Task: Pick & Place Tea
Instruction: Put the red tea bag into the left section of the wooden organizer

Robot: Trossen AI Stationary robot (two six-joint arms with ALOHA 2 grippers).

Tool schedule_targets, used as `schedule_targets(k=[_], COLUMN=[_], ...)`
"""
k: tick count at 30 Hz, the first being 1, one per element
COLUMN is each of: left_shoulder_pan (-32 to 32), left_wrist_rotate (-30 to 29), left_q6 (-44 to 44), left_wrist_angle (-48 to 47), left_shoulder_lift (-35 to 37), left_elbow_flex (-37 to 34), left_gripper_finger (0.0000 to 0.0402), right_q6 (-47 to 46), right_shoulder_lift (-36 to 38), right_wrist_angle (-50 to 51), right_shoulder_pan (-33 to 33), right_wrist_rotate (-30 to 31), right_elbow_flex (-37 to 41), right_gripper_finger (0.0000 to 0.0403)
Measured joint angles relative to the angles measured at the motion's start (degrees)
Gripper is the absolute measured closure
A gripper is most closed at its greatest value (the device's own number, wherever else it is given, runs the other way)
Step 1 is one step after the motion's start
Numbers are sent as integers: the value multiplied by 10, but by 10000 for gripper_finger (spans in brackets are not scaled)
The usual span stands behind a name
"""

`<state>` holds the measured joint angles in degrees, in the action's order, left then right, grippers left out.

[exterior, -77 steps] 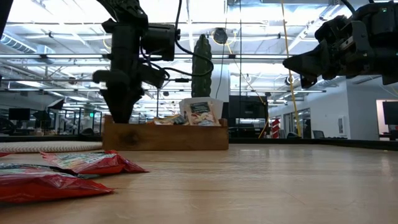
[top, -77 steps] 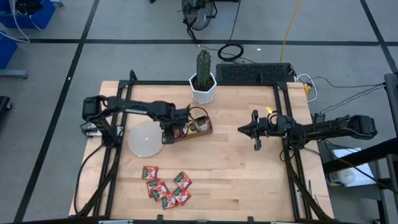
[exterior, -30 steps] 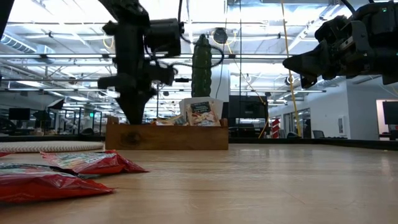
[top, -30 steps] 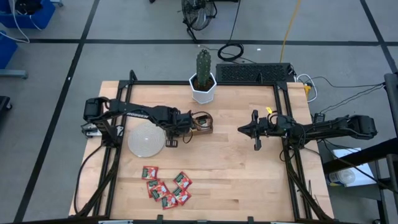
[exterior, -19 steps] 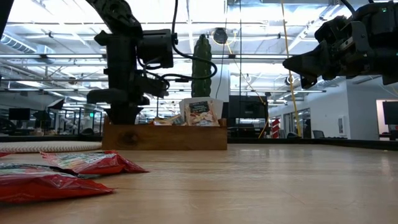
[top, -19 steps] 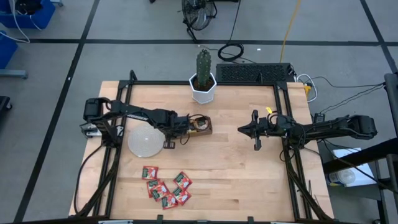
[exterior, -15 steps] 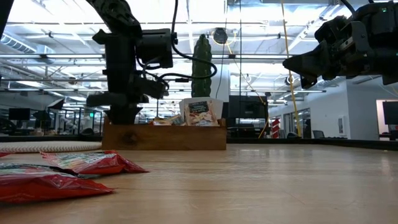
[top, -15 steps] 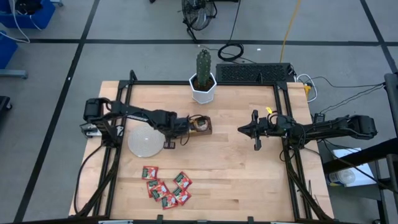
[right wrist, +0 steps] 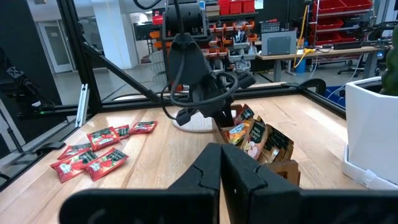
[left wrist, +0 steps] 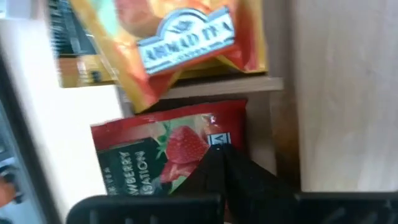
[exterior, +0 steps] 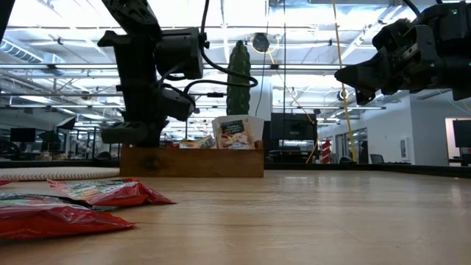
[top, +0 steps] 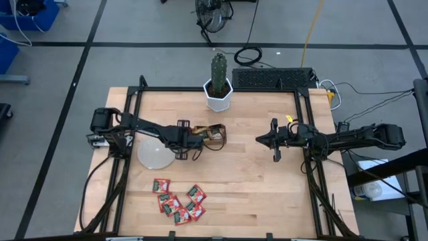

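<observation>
- Currently the left gripper (top: 185,141) sits low at the end of the brown tray (top: 215,140) nearest the pale disc (top: 156,153), fingers pressed together; the left wrist view shows no sachet between them.
- Just ahead of those fingers, inside the end compartment, a red strawberry sachet (left wrist: 165,154) lies flat. Next compartment over: an orange-yellow sachet (left wrist: 180,43), propped and tilted.
- Whitish sachets with dark print (exterior: 237,132) stand upright in the tray, seen in the low view.
- Loose red sachets (top: 179,201) remain in a cluster on the table near its front edge, well apart from the tray. About seven, some overlapping; exact count uncertain.
- Right gripper (top: 275,142) hangs above bare wood on its own side, fingers closed, nothing held. Waiting.
- Judgement: partway. All three kinds are represented in the tray, the orange-yellow and whitish look sorted, and no loose ones of those kinds show on the table.
- Left to do, as I read it: carry the red cluster into the end compartment.
- Cactus pot (top: 219,94) behind the tray, uninvolved.
</observation>
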<state>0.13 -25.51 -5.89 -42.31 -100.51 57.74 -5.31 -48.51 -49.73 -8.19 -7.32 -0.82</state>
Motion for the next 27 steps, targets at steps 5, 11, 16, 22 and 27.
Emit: schedule_targets(k=[5,11,16,22,27], left_shoulder_pan=[-3,-3,-6,-23,-46], left_wrist_rotate=[-42,-84,-91,-91,-132], left_q6=[13,20,22,13,6], left_wrist_angle=[0,-6,-9,-10,-20], left_shoulder_lift=[0,0,0,1,1], left_elbow_flex=[0,0,0,1,1], left_gripper_finger=[401,401,401,395,396], right_q6=[0,0,0,0,0], right_shoulder_lift=[0,0,0,0,0], right_wrist_angle=[0,0,0,0,0], right_shoulder_pan=[0,0,0,0,0], right_wrist_rotate=[0,0,0,0,0], right_elbow_flex=[0,0,0,0,0], right_gripper_finger=[403,403,403,403,403])
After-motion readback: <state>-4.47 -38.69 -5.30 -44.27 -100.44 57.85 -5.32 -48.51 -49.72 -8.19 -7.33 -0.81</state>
